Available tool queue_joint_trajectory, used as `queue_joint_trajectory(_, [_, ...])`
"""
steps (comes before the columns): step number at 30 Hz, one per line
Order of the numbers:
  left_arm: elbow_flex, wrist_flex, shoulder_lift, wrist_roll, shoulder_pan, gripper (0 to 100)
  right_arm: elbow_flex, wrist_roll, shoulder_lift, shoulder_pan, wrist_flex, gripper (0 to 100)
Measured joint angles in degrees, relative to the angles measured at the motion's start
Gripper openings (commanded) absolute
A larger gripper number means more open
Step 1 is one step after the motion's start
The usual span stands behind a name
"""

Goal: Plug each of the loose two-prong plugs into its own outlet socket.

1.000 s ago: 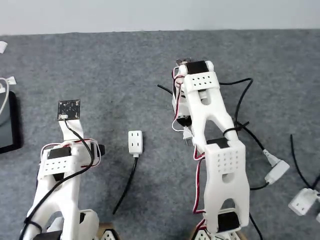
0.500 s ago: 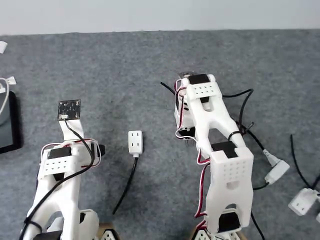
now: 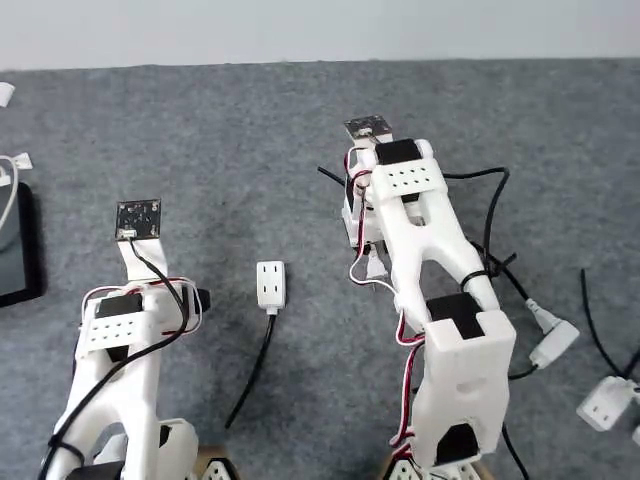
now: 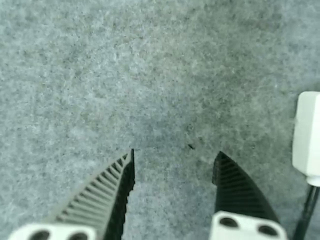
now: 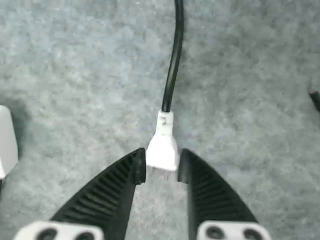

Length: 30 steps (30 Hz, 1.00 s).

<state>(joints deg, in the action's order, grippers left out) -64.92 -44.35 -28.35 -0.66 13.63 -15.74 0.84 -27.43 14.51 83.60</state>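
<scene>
A white two-prong plug [image 5: 162, 146] on a black cable [image 5: 172, 60] sits between the fingers of my right gripper [image 5: 161, 159], which is opening. In the high view the right arm [image 3: 415, 215] stands mid-table and covers this gripper. A white outlet socket [image 3: 270, 283] lies on the grey carpet between the arms, and also shows at the edges of the wrist views [image 5: 6, 142] [image 4: 307, 137]. My left gripper [image 4: 172, 162] hangs open over bare carpet just left of that socket. The left arm [image 3: 125, 330] is at the near left.
A second white plug [image 3: 553, 342] and another white socket [image 3: 607, 400] lie at the near right among black cables [image 3: 490, 205]. A dark flat device [image 3: 15, 245] sits at the left edge. The carpet at the far left is open.
The right arm has shifted its pose: the elbow moved nearer and to the right, and the wrist tipped so that its camera board shows at the far end. The left arm stayed put.
</scene>
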Motion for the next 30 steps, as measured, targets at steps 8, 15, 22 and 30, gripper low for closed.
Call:
queue_joint_trajectory(8, [0.0,0.09,0.0,0.0,0.0,19,0.0,3.25,-3.87,0.18,-4.66,12.3])
queue_joint_trajectory(15, [0.0,0.09,0.0,0.0,0.0,19,0.0,4.22,-8.09,0.18,-6.51,12.2])
queue_joint_trajectory(22, [0.0,0.09,0.0,0.0,0.0,19,0.0,5.19,-8.62,0.0,-7.74,0.7])
queue_joint_trajectory(30, [-0.88,0.18,-0.44,0.0,0.0,19,0.0,5.36,-8.62,-0.7,-8.44,0.9])
